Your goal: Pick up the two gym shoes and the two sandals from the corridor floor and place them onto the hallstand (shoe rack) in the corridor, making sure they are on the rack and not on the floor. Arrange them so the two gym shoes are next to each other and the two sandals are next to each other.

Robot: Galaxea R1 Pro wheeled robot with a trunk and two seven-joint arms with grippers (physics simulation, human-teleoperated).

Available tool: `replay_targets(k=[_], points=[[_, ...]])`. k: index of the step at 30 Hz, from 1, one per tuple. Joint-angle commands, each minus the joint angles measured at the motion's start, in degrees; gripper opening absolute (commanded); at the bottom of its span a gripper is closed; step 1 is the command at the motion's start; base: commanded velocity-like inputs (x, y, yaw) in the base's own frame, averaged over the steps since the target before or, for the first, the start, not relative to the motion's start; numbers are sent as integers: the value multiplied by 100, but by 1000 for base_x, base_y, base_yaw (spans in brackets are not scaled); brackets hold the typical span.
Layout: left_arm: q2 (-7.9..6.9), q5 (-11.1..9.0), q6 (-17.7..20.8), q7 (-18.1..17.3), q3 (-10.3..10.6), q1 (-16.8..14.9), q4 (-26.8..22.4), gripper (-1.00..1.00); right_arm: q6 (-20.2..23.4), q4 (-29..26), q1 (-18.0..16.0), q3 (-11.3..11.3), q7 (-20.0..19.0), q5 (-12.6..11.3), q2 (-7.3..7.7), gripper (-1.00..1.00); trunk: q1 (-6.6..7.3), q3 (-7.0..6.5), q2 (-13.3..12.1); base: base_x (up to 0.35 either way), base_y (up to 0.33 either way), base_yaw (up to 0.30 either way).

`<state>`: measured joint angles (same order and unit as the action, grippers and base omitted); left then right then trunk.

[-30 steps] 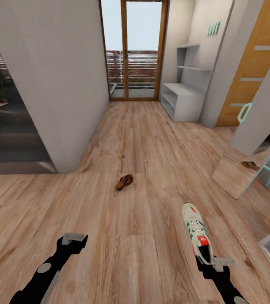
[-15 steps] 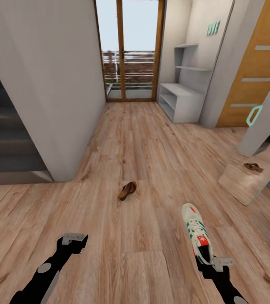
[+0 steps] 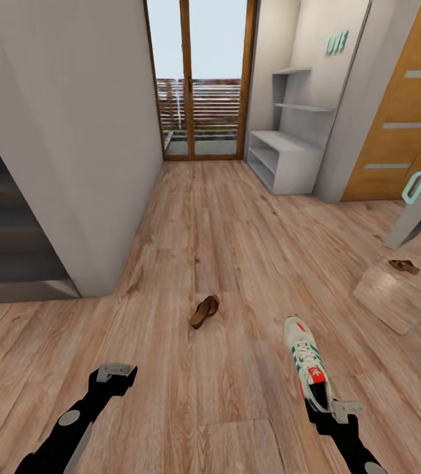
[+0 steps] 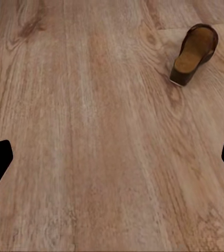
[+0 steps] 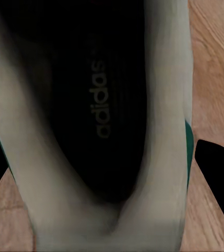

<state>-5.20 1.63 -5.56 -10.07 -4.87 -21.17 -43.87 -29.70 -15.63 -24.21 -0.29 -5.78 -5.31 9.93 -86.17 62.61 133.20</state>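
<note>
Right gripper (image 3: 334, 409) is clamped on the heel of a gym shoe (image 3: 309, 372), toe pointing ahead. Its wrist cam looks into the dark insole (image 5: 99, 100), printed logo, cream walls. Left gripper (image 3: 114, 375) is wide open and empty over wood-grain floor (image 3: 223, 217); a brown sandal (image 3: 204, 311) lies ahead. Pale-grey rack (image 3: 282, 158) stands far down the corridor.

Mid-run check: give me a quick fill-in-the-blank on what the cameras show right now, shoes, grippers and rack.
1. The gym shoe is gripped at its heel by the ____ gripper.
2. The left gripper holds ____.
3. The sandal lies on the corridor ____.
4. The hallstand stands beside the glass ____.

Missing words: right; nothing; floor; door
</note>
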Motion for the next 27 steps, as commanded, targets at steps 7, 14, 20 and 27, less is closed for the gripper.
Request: replay_targets(k=[7,14,20,27], points=[[2,7,-15,-39,-23,6,1,100,-18,7,-4,-6,-55,-58,1,-100,-1,-15,2,79,-37,-262],[-7,-8,-15,-39,-31,7,1,100,-18,7,-5,-6,-55,-58,2,-100,-1,-37,2,5,-3,-285],[-7,-13,-15,-39,-31,7,-2,100,-18,7,-4,-6,-55,-60,2,-100,-1,-55,2,0,0,-286],[-7,-14,-15,-39,-31,7,-3,100,-18,7,-5,-6,-55,-58,3,-100,-1,-77,2,0,0,-286]])
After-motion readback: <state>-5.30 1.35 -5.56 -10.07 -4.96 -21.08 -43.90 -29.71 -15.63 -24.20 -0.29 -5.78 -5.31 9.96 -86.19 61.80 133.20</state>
